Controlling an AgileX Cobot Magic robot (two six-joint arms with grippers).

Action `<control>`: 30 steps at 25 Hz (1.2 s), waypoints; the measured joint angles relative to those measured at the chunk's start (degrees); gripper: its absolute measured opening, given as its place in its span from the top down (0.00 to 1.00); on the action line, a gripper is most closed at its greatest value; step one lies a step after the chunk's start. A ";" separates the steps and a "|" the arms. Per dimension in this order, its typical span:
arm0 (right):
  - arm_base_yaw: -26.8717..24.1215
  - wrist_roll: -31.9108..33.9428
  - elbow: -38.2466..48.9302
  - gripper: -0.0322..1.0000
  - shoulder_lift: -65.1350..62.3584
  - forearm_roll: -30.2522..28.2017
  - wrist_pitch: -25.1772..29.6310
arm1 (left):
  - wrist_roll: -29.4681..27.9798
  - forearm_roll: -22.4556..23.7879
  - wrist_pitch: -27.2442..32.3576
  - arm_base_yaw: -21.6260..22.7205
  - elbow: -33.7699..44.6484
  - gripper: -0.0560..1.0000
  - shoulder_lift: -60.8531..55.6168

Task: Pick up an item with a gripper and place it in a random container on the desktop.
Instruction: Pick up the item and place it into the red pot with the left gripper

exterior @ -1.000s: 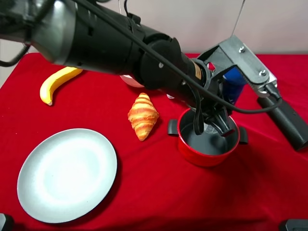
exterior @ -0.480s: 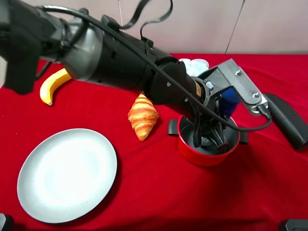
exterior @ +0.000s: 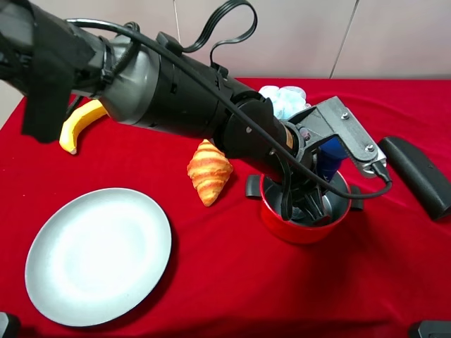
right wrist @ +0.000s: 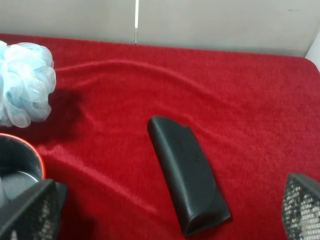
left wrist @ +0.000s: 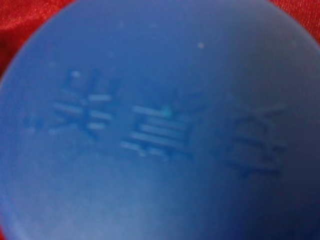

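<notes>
The left gripper (exterior: 315, 205) is lowered into the red pot (exterior: 299, 231), which stands on the red-clothed surface (exterior: 232, 282) just beside the croissant (exterior: 209, 169). The spray can (exterior: 331, 153) is there with it. Its dark blue cap shows behind the wrist plate above the pot's rim and fills the left wrist view. The can's body and base are hidden, so I cannot tell whether it rests on the pot's bottom, or whether the jaws clamp it or have let go. By my judgement pick-up and carry are done; a clear release and withdrawal remain. The right gripper (right wrist: 165, 207) hangs spread wide and empty, off to the side.
</notes>
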 joint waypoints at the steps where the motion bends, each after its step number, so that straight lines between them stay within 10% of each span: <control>1: 0.00 0.00 0.00 0.30 0.00 0.00 0.00 | 0.00 0.00 0.00 0.00 0.00 0.48 0.00; 30: 0.00 0.00 0.00 0.30 0.00 0.00 0.00 | 0.10 0.17 0.27 0.00 -0.06 0.36 0.00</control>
